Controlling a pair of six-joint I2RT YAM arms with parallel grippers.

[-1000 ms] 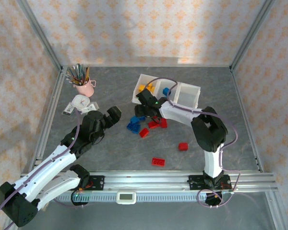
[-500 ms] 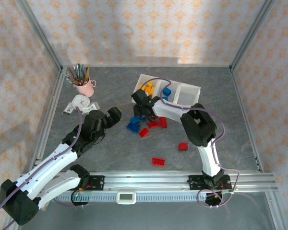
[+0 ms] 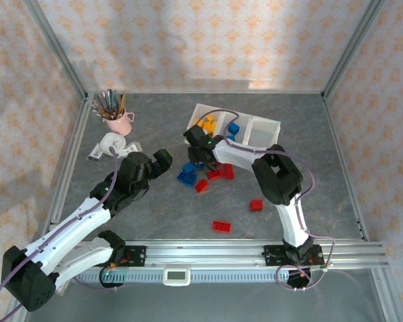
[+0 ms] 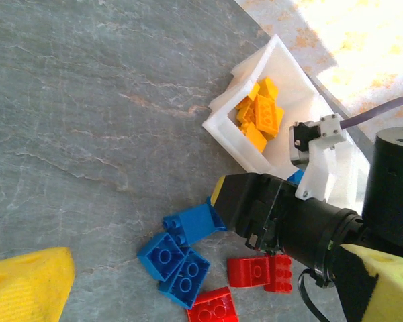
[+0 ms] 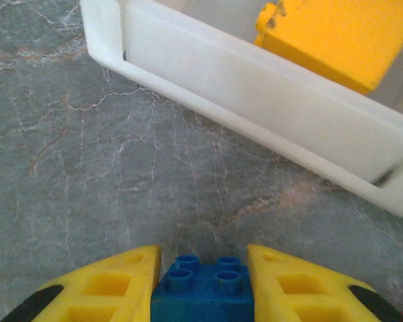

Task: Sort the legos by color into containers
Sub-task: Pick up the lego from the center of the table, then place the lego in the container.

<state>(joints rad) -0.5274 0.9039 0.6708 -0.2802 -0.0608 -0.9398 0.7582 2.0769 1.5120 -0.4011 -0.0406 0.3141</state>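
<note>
While the left pincer (image 3: 162, 159) hangs spread above the bench (image 3: 154, 121), the right pincer (image 5: 203, 260) pinches a blue brick (image 5: 203, 288) beside the tray's (image 3: 262, 134) near wall. Yellow bricks (image 3: 207, 123) lie in its left compartment, blue ones (image 3: 233, 127) apparently in the middle. Red bricks (image 3: 221, 226) lie loose nearby.

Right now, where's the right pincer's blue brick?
Right wrist view: the blue brick is clamped in the right pincer, just short of the white tray's outer wall by the yellow bricks.
</note>
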